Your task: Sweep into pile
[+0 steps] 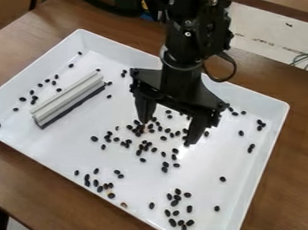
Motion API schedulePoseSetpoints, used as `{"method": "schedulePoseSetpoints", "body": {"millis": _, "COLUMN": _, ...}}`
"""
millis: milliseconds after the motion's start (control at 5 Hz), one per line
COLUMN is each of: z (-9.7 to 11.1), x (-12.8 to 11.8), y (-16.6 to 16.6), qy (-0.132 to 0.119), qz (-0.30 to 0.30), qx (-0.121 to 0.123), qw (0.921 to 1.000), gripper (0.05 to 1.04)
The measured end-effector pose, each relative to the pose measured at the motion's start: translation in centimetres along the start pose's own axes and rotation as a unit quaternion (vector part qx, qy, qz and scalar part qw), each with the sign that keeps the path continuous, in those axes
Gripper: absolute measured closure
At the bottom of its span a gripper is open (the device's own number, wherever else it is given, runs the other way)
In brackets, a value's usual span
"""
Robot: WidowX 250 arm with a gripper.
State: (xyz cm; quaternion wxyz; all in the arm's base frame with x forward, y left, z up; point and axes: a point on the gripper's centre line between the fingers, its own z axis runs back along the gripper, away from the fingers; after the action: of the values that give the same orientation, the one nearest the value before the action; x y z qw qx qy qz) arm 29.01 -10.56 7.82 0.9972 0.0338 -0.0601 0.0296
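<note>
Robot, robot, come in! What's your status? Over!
Pincer open, low over black beans. No single pile: scattered across tray. Maybe in the way: white bar, lying ungripped, beans either side. Over.

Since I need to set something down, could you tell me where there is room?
In the tray, bare patches lie between the white bar and the central beans, and from the bar's lower end to the near wall. The table right of the tray is free. Crowded spots are below the end effector and near the bottom corner.
</note>
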Motion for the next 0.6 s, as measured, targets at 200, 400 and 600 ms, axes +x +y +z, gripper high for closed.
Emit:
{"method": "schedulePoseSetpoints", "body": {"millis": 200, "z": -0.7, "x": -0.4, "y": 0.1, "qy": 0.012, "qz": -0.001, "qx": 0.005, "qw": 0.9999, "gripper": 0.083}}
{"method": "schedulePoseSetpoints", "body": {"millis": 400, "z": -0.9, "x": -0.5, "y": 2.0, "qy": 0.039, "qz": -0.065, "qx": 0.022, "qw": 0.9969, "gripper": 0.083}}
{"method": "schedulePoseSetpoints", "body": {"millis": 600, "z": -0.3, "x": 0.1, "y": 6.2, "qy": 0.056, "qz": -0.073, "qx": 0.029, "qw": 0.9953, "gripper": 0.083}}
